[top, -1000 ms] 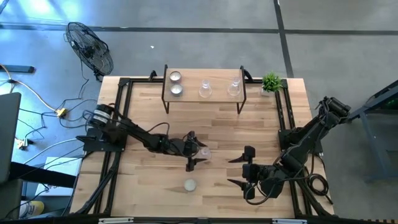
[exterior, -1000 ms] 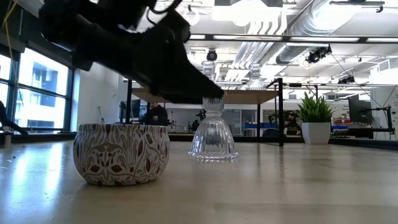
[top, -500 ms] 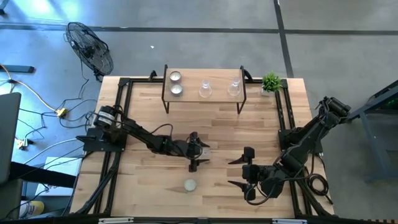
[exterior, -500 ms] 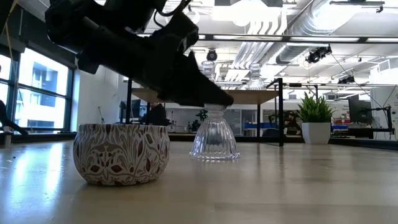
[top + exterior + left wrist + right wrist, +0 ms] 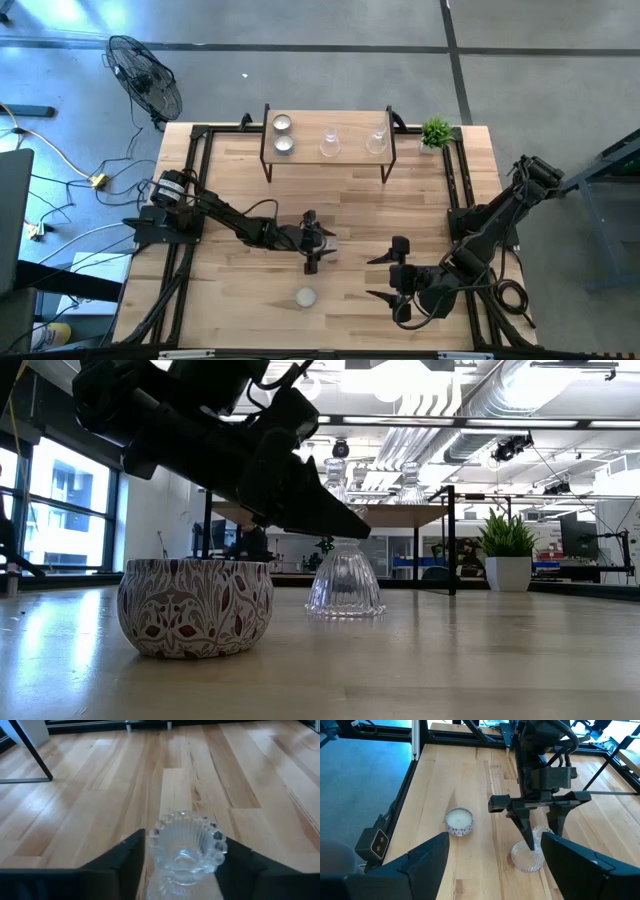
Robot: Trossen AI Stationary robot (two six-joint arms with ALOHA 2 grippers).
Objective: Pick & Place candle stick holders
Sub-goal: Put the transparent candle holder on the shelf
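A clear glass stemmed holder stands on its flared base at the table's middle. My left gripper reaches in from the left and is closing around its upper cup. A patterned tealight cup with a white centre sits nearer the front edge, large in the low view. Two tealight cups and two glass holders stand on the far shelf. My right gripper is open and empty at the front right. My left gripper has the holder's scalloped upper cup between its two fingers, one on each side. The fingers come from the table's left, slanting down. The holder stands upright with its base on the table.
A low black-framed wooden shelf spans the far middle of the table. A small green plant stands at the far right corner. Black rails run along both sides. Bare wood lies between the shelf and the arms.
My left gripper has gone a little toward the table's right edge and slightly down, so that its fingers now cover the holder's upper cup in the low view. The holder has stayed on the table.
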